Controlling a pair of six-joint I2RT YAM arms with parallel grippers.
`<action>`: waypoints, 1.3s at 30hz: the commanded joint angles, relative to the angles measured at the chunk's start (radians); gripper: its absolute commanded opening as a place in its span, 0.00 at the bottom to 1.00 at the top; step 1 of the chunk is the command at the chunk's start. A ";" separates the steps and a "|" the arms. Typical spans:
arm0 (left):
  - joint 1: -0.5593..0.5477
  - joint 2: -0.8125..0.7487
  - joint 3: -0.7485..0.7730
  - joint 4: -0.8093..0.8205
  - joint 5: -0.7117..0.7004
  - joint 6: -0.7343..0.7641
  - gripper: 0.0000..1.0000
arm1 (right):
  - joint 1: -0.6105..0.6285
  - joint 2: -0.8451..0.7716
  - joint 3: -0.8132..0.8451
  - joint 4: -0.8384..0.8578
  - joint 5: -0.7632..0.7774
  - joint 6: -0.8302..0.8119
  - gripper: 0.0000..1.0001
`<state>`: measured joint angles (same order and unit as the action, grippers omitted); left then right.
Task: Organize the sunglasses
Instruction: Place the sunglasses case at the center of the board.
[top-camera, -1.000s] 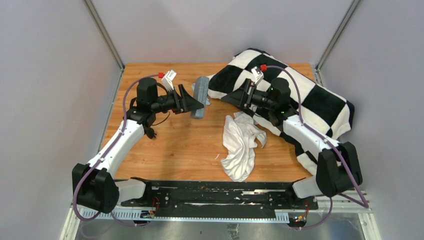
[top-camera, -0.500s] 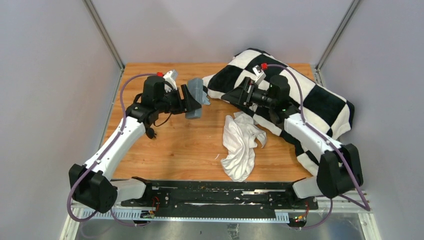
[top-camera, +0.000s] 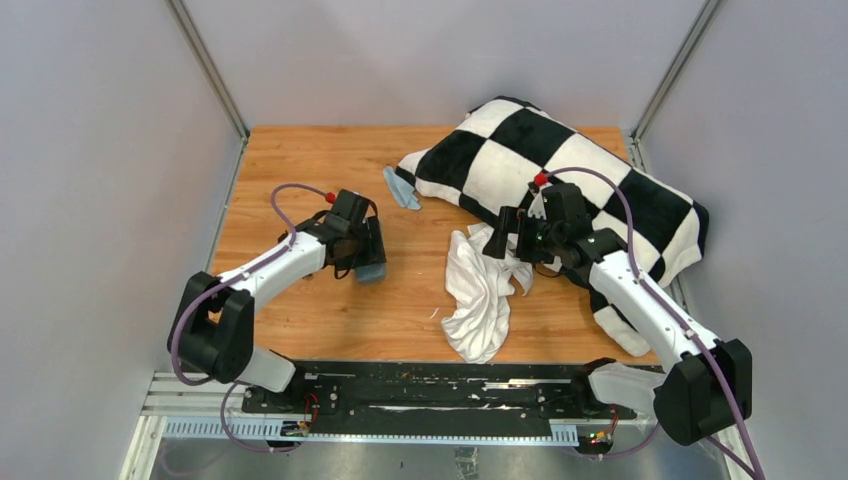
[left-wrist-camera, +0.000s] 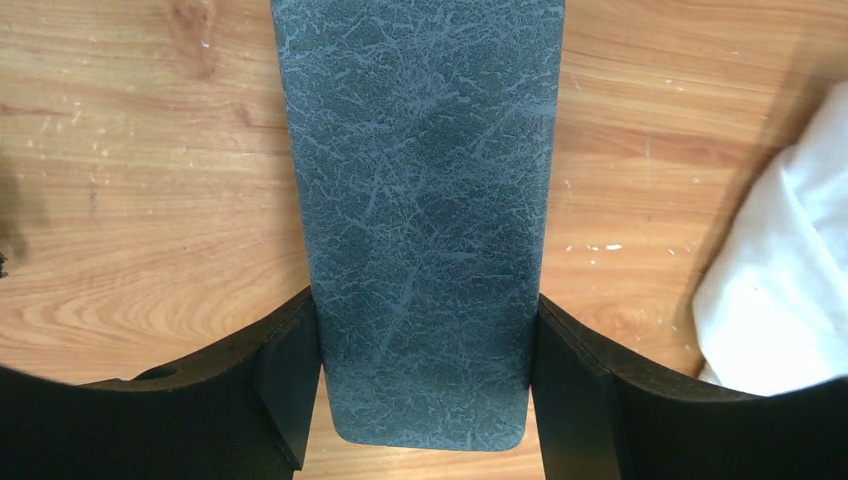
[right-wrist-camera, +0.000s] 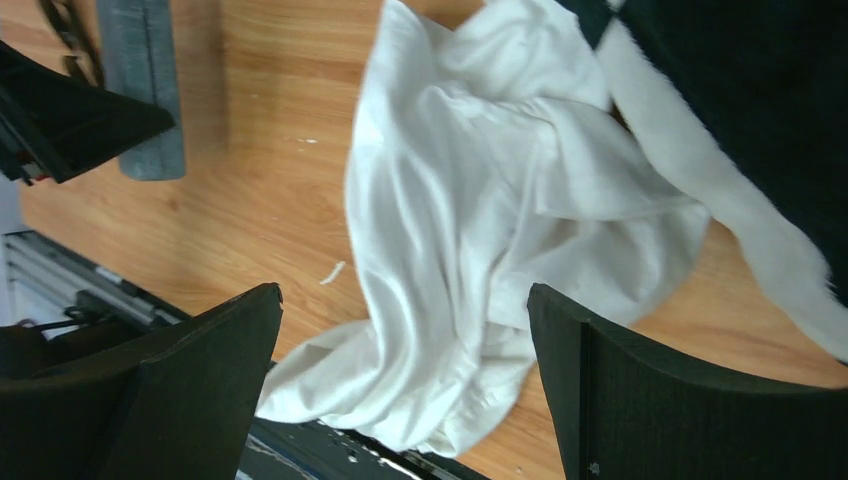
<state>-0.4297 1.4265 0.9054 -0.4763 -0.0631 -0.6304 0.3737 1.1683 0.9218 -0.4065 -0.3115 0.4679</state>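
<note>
Grey walls (top-camera: 100, 150) box in a wooden table (top-camera: 300, 160), with a checkered blanket (top-camera: 600, 180) heaped over its far right corner and a small blue cloth (top-camera: 403, 190) just beside the blanket's left edge. The left gripper (left-wrist-camera: 425, 385) is clamped across the width of the closed case (left-wrist-camera: 420, 200), holding it flat and low over the left half of the table; whether the case touches the wood I cannot tell. The right gripper (right-wrist-camera: 405, 350) hangs with its jaws wide apart and holding nothing, directly above a crumpled white cloth (right-wrist-camera: 470, 200) that lies near the middle of the table against the blanket's hem. The sunglasses show only in part; they lie on the open table left of the case, mostly hidden by the left arm. That is the main hazard: if the left gripper comes down onto the thin frame, the fingers could bend it. On the left, letting go before the case is fully down could let it tip or skid. With the fingers squeezing its sides, the case probably cannot be opened without a regrip.
</note>
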 joint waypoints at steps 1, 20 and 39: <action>-0.065 0.045 0.006 0.053 -0.117 -0.088 0.32 | 0.013 -0.045 0.000 -0.123 0.139 -0.071 1.00; -0.283 0.146 -0.017 0.155 -0.234 -0.416 0.58 | 0.061 -0.050 0.016 -0.158 0.229 -0.060 1.00; -0.127 -0.397 -0.061 -0.148 -0.318 -0.241 0.95 | 0.487 0.217 0.253 -0.142 0.521 -0.110 1.00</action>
<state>-0.6601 1.1404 0.8902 -0.4725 -0.3462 -0.9546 0.7700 1.2675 1.0946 -0.5655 0.1196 0.3721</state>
